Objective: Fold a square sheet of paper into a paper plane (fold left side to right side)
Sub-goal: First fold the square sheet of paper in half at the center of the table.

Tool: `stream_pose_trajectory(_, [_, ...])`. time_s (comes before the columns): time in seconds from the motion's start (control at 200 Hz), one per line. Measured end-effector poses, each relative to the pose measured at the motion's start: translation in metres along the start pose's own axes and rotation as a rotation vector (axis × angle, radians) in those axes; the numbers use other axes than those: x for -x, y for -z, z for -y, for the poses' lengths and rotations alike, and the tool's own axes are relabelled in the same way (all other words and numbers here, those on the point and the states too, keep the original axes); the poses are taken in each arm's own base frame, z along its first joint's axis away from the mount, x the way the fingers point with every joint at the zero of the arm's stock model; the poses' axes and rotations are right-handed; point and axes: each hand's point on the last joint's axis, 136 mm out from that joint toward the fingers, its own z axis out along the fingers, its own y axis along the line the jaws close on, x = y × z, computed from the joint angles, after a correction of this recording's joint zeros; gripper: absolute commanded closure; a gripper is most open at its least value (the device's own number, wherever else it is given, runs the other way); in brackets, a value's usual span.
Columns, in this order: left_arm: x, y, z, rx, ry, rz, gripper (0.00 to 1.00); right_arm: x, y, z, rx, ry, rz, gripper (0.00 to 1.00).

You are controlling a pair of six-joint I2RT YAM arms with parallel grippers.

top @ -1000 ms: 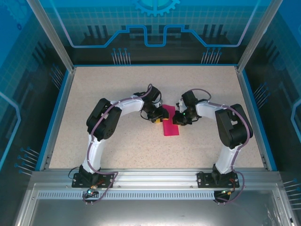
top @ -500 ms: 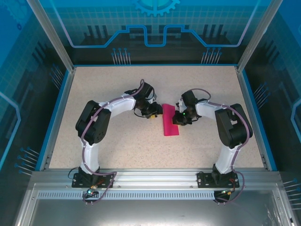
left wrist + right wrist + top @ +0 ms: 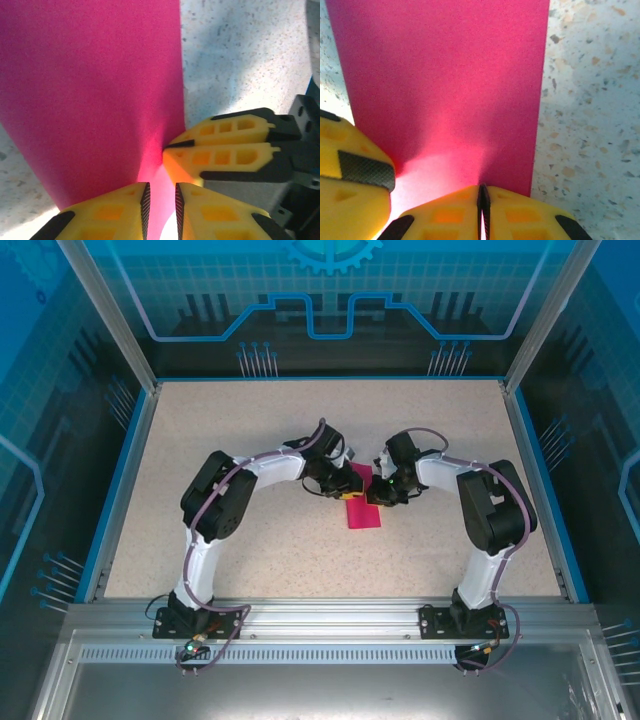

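Pink square sheet of paper, far end hidden | left gripper narrowly apart | right gripper clamped on its edge

High rear overview, wrist cameras close over shared paper

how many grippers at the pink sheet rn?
2. The left gripper sits at the left edge of the pink sheet, jaws slightly apart; the right gripper is shut on its right edge, opposite.
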Motion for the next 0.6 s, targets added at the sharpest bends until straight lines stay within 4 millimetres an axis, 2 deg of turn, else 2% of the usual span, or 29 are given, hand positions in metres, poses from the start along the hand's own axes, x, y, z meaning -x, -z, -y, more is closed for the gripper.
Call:
stream_pose_trajectory(0.28, [0.001, -0.002, -0.014, 0.054, 0.020, 0.015, 0.77, 0.000, 0.000, 0.000, -0.005, 0.003, -0.011, 0.87])
stream_pose_trajectory(0.395, [-0.003, -0.004, -0.029, 0.079, 0.041, 0.011, 0.77, 0.000, 0.000, 0.000, -0.006, 0.004, -0.015, 0.87])
stream_pose_trajectory(0.6, [-0.004, 0.000, -0.032, 0.050, 0.038, 0.023, 0.77, -0.001, -0.002, -0.002, 0.007, 0.010, -0.025, 0.87])
